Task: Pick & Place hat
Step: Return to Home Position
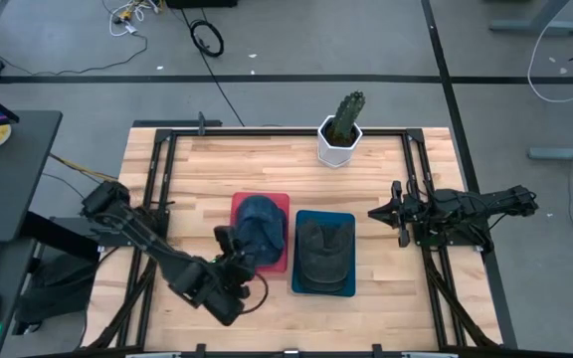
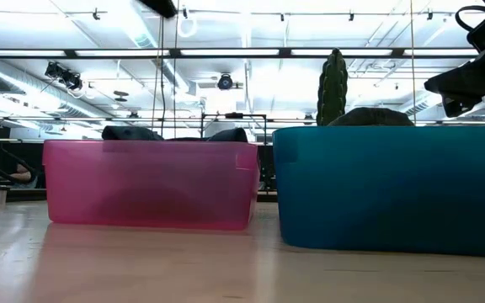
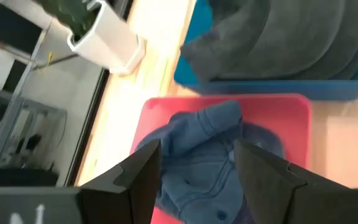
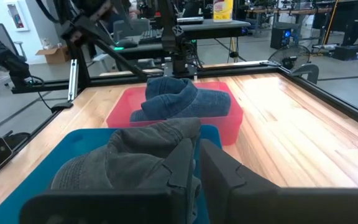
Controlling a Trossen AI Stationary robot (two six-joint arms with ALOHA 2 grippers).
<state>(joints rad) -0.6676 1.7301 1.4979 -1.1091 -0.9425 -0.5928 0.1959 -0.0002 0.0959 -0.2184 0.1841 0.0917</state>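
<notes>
A blue denim hat [image 1: 259, 227] lies crumpled in a pink bin [image 1: 279, 199] near the table's middle; it also shows in the left wrist view [image 3: 197, 180]. A dark grey hat [image 1: 324, 249] lies in a teal bin [image 1: 344, 217] right of it. My left gripper [image 1: 229, 242] is open at the pink bin's near left corner. In the left wrist view [image 3: 197, 149] its fingers stand on either side of the blue hat, and I see no touch. My right gripper [image 1: 374, 213] is shut and empty, above the table right of the teal bin; it also shows in its own wrist view [image 4: 197, 146].
A white pot with a cactus [image 1: 340, 131] stands at the table's far edge, behind the bins. A black frame [image 1: 267, 131] runs around the wooden top. Bare wood lies near the front edge and between the teal bin and my right arm.
</notes>
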